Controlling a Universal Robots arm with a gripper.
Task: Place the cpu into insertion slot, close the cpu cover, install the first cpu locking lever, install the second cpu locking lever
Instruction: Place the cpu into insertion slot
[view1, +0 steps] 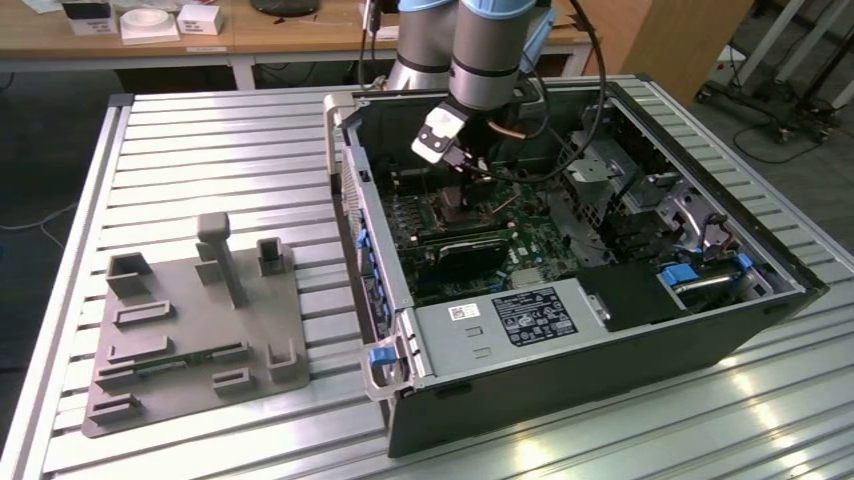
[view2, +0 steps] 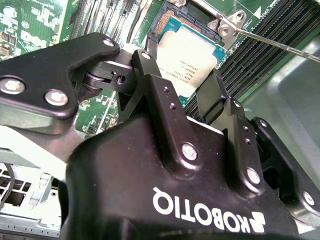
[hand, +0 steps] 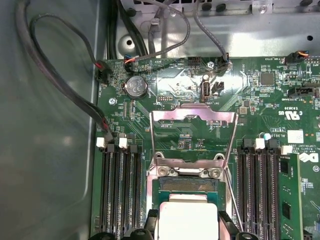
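Nearest, the pincer (view2: 181, 70) is clamped on the cpu (hand: 187, 217), which partly overlaps the insertion slot (hand: 187, 185). Beyond, the cpu cover (hand: 170, 114) stands open. Placement appears to be in hand; seating likely calls for squaring the cpu to the insertion slot.

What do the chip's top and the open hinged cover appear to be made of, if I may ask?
The chip: pale matte top, likely plated metal, dull even sheen. The cover: thin bright sheet metal, probably steel, with glinting bent edges.
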